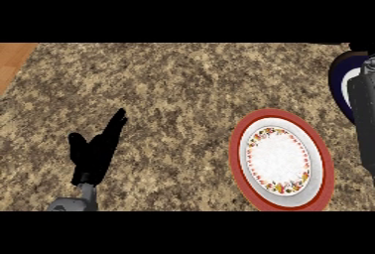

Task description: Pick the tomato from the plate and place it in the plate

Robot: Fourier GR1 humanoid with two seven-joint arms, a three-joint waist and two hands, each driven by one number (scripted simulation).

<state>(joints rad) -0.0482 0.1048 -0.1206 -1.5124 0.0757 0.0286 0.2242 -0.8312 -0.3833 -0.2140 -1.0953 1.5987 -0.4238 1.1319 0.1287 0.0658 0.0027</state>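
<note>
Reaching toward the dark plate [338, 84], the right arm hides its robot hand (grip unseen); left robot hand [99, 149] rests, fingers straight; next, probably grasping the tomato.

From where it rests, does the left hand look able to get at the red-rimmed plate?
Probably yes: the left hand rests open on the counter, and only bare granite shows between it and the red-rimmed plate. Its actual reach can't be judged.
</note>
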